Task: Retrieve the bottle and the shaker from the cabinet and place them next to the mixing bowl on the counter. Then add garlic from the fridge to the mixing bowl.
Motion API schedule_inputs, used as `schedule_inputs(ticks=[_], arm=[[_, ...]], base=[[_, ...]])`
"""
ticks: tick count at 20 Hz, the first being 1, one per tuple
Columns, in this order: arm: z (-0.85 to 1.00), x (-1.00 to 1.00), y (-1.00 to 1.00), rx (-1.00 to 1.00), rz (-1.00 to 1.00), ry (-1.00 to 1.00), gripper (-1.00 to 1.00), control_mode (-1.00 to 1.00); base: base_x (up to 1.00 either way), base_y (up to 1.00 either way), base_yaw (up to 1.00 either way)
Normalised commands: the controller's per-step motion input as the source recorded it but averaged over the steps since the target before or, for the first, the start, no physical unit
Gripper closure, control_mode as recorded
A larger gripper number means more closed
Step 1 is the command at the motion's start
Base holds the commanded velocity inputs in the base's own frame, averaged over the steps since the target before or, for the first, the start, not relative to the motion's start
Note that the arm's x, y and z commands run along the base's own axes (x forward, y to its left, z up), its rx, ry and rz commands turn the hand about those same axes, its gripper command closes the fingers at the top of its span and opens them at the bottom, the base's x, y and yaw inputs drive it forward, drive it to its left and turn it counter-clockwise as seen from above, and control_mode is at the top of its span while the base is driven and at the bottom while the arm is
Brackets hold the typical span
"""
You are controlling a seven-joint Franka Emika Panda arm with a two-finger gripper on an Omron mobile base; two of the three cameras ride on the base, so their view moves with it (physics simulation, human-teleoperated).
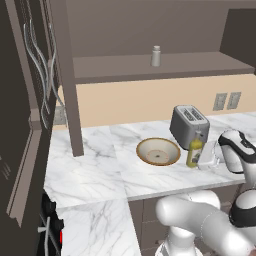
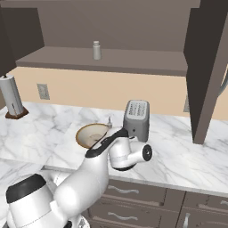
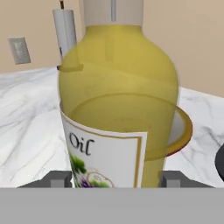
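The yellow-olive oil bottle [image 1: 194, 150] stands upright on the white marble counter [image 1: 100, 165], just right of the tan-rimmed mixing bowl [image 1: 141, 150]. My gripper [image 1: 196, 160] is around its lower body. In the hand view the bottle [image 3: 118, 87] sits between the two fingertips, which are open on either side of it, and the gripper [image 3: 114, 179] is not shut on it. The bowl's rim [image 3: 183, 131] shows behind it. From the right base, the bottle's thin neck [image 2: 109, 120] pokes up behind my arm beside the bowl [image 2: 89, 133]. The pale grey shaker [image 1: 156, 56] [image 2: 96, 50] stands on the cabinet shelf [image 1: 150, 70].
A silver toaster [image 1: 189, 125] [image 2: 136, 118] sits just behind the bottle. An open cabinet door [image 2: 207, 67] hangs over the counter's right part, another door [image 1: 65, 75] to the left. A paper towel holder [image 2: 11, 97] stands far left on the counter.
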Motion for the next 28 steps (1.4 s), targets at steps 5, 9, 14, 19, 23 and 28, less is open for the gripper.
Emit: schedule_inputs(ticks=[5,9,14,19,23,28], arm=[[-0.2,0.04,-0.03,0.0,0.0,0.0,1.0,-1.0],[-0.23,0.18,-0.02,0.0,-0.01,-0.01,1.0,-1.0],[-0.24,0.18,-0.08,0.0,-0.03,-0.04,1.0,-1.0],[-0.18,0.05,-0.15,0.0,-0.02,-0.04,1.0,-1.0],[-0.01,0.17,-0.14,0.0,0.0,0.0,1.0,-1.0],[0.0,0.25,-0.03,-0.01,0.0,0.0,1.0,-1.0]], base=[[0.0,0.0,0.0],[0.0,0.0,0.0],[0.0,0.0,0.0],[0.0,0.0,0.0],[0.0,0.0,0.0],[0.0,0.0,0.0]])
